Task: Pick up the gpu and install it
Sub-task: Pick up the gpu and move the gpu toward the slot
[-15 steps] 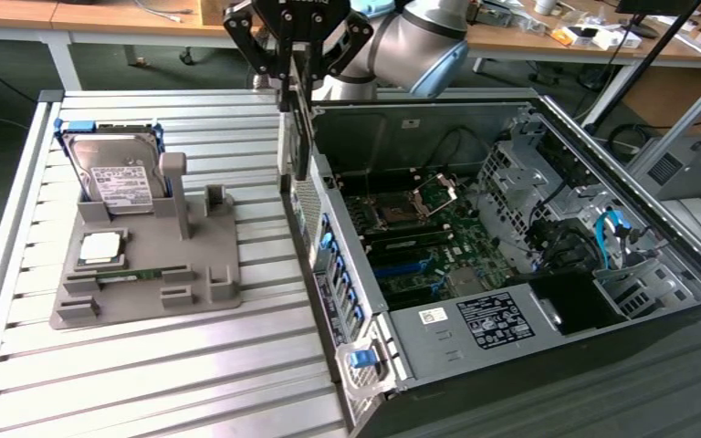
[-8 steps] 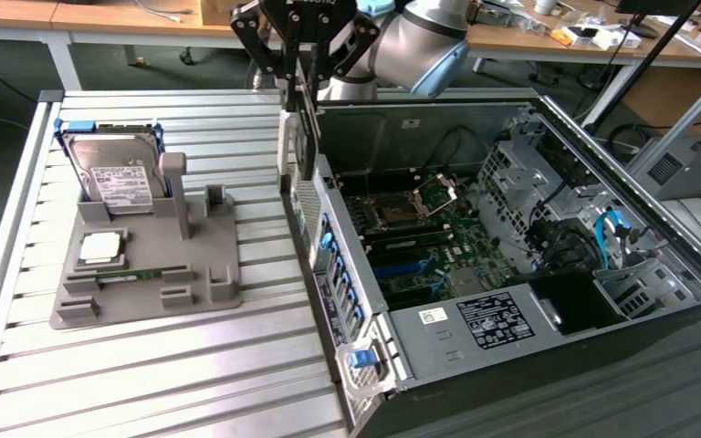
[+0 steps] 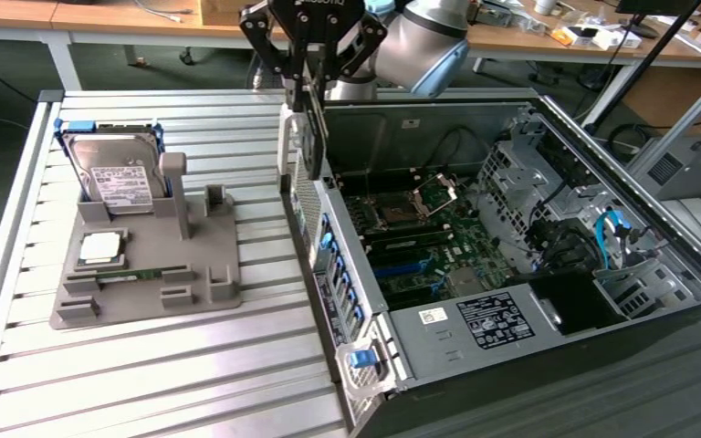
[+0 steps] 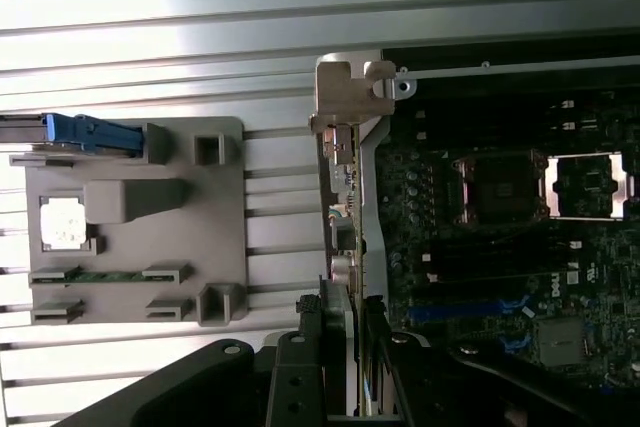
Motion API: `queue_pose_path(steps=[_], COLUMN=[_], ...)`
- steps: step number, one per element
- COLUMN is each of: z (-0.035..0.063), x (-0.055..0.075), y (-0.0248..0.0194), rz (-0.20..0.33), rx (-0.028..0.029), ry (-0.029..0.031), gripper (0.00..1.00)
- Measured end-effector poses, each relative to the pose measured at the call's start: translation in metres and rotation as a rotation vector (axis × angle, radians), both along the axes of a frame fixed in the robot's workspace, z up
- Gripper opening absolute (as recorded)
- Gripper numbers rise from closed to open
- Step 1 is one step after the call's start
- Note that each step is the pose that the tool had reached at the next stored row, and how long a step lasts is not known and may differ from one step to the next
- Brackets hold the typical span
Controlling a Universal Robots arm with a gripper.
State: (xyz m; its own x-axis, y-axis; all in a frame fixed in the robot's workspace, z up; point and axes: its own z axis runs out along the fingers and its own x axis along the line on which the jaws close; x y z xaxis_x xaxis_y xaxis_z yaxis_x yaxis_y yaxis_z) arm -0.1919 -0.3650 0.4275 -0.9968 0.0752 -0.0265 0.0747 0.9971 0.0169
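Dark, thin and seen edge-on, the gpu (image 3: 313, 137) hangs upright from the gripper (image 3: 308, 84), whose fingers (image 4: 303, 347) pinch it from both faces. It is clear of the tray (image 3: 223, 251) and hovers at the rear wall of the open case (image 3: 643, 228), not yet above the motherboard (image 3: 436, 246). The carry toward installing seems in hand. Seating it, I judge, calls for its lower edge squared over a blue slot (image 4: 455, 310), with the silver bracket (image 4: 350, 87) against the rear wall. Its fan face is hidden.
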Motion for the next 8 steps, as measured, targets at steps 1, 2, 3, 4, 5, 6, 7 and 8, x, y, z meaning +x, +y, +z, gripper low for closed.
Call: queue_pose_path(steps=[1,2,3,4,5,6,7,8], z=[0.0000,0.0000,0.0001,0.0001,0.0000,0.0000,0.0000,0.0000], x=[0.0013,0.0023,0.0033,0.0039,0.0046,0.0053,0.0062,0.0070], y=[0.0000,-0.0001,-0.0001,-0.0001,-0.0002,-0.0002,-0.0002,-0.0002], rz=[0.000,0.000,0.000,0.000,0.000,0.000,0.000,0.000], rx=[0.0000,0.0000,-0.0001,-0.0001,-0.0001,0.0000,0.0000,0.0000], ry=[0.0000,0.0000,0.0001,0.0001,0.0001,0.0001,0.0000,0.0000], gripper=[0.27,0.27,0.27,0.27,0.27,0.27,0.27,0.27])
